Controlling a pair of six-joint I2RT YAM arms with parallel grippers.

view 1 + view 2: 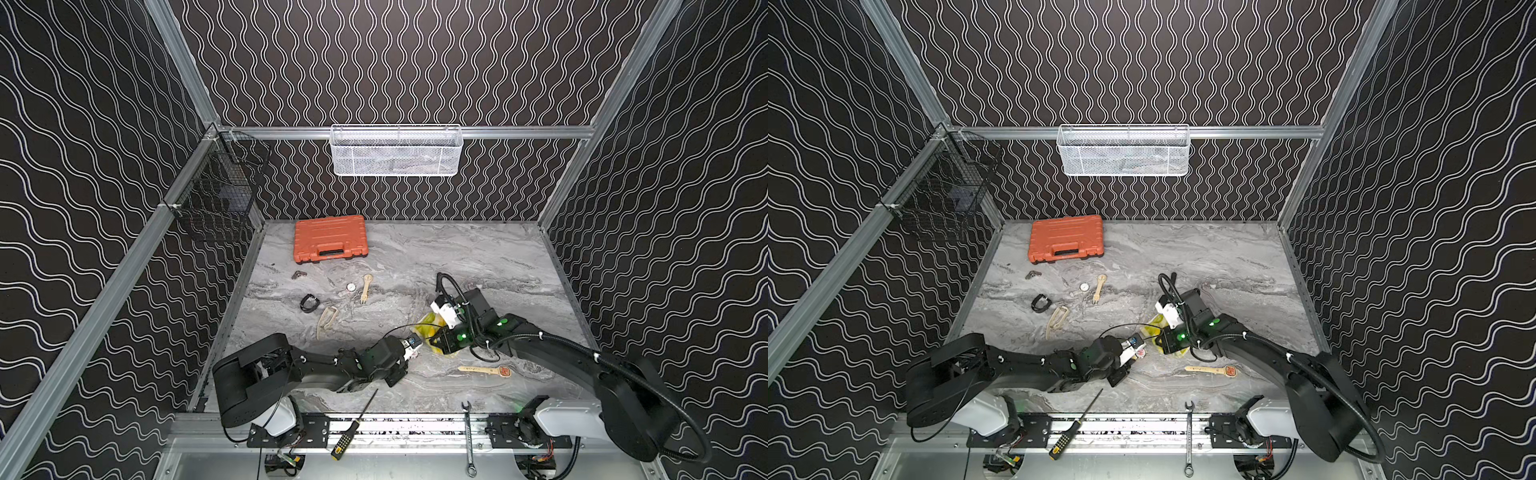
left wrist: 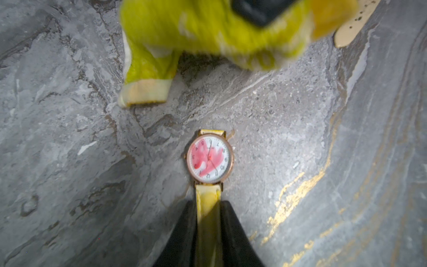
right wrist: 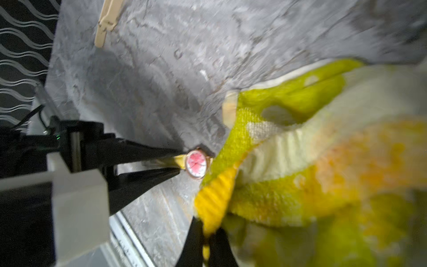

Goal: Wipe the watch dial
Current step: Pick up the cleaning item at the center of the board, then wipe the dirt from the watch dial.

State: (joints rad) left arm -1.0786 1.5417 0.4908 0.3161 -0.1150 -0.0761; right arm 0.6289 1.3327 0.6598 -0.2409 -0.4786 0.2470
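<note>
The watch (image 2: 209, 159) has a rose-gold case, a white dial smeared red and a yellow strap (image 2: 208, 196). It is held low over the marble table. My left gripper (image 2: 208, 203) is shut on the strap just behind the case, also seen in the right wrist view (image 3: 179, 161). My right gripper (image 3: 208, 227) is shut on a yellow-green cloth (image 3: 288, 161), which hangs bunched close beside the dial (image 3: 196, 164). The dial face shows uncovered. In both top views the two grippers meet at the table's front middle, with the cloth (image 1: 428, 330) (image 1: 1156, 328) under the right wrist.
A watch with a beige strap lies just right of the grippers. Farther back lie an orange case (image 1: 330, 239), a wooden fork (image 1: 365, 286), a small watch face (image 1: 351, 286), a black band (image 1: 308, 302) and a beige strap (image 1: 326, 322). A screwdriver (image 1: 353, 428) and a wrench (image 1: 468, 436) cross the front rail.
</note>
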